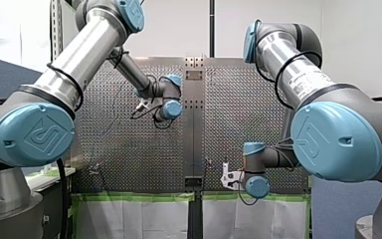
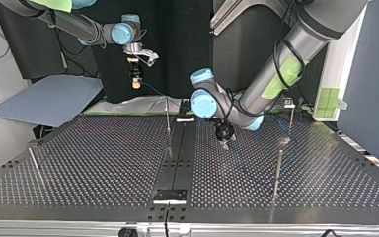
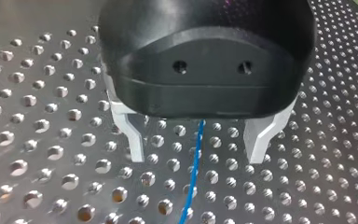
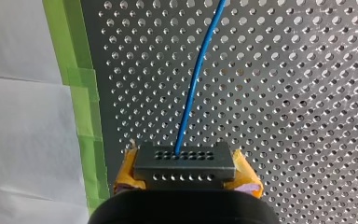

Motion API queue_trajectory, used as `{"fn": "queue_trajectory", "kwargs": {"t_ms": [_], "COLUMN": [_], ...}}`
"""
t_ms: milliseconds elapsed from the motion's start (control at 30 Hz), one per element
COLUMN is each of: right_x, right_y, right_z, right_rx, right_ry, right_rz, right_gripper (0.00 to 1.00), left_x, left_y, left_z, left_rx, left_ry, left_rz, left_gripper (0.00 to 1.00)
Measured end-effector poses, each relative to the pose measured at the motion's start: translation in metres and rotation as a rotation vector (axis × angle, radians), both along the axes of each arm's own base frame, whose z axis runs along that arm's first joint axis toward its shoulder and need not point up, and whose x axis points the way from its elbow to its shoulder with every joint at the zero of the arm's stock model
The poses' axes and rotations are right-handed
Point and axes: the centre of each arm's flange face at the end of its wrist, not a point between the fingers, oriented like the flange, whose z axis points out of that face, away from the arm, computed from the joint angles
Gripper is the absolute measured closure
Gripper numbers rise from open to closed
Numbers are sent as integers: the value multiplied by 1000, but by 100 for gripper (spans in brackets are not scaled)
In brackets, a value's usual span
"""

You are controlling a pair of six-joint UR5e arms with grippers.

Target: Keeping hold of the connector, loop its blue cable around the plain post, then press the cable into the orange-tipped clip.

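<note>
You are reading the right gripper [image 4: 186, 173] as clamped: its yellow pads [image 4: 129, 170] are pressing on both short ends of the dark grey rectangular connector [image 4: 185, 158], whose face is showing two rows of small holes. The thin blue cable [image 4: 193, 88] is leaving the upper row of that face and curving away over the perforated metal tabletop [image 4: 284, 93], close to the edge that is carrying the strip of green tape [image 4: 79, 93] and the white sheet [image 4: 23, 116] beyond it. In the top view this gripper is hanging high above the far edge of the tabletop, in that view's left half, with the connector off the surface. The black left gripper [image 3: 196, 147] is standing with its two metal fingers [image 3: 133, 135] well apart and gripping nothing. The blue cable is passing through the gap between them, nearer the middle than either finger, and you cannot tell whether it is touching the plate below. In the top view this gripper is sitting low over the tabletop, just beside the dark central strip [image 2: 177, 158] and in the far half. A slim upright metal post [image 2: 168, 123] is standing on the other side of that strip, near the far edge. A second upright metal post [image 2: 277, 170] is standing toward the near right corner in the same view. You cannot tell from these views which post is the plain one.
</note>
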Motion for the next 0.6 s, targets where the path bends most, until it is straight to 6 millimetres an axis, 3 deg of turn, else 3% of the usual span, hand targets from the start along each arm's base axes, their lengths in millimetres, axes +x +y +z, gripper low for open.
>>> {"fn": "queue_trajectory", "kwargs": {"t_ms": [267,600], "right_x": [0,0], "right_y": [0,0], "right_z": [0,0], "right_rx": [0,0], "right_ry": [-1,-1], "right_rz": [0,1], "right_gripper": [100,100], "left_x": [6,10], "left_y": [-8,-17], "left_z": [-30,-32], "left_rx": [-9,-50], "left_ry": [27,17], "left_rz": [-24,-76], "left_gripper": [0,0]}}
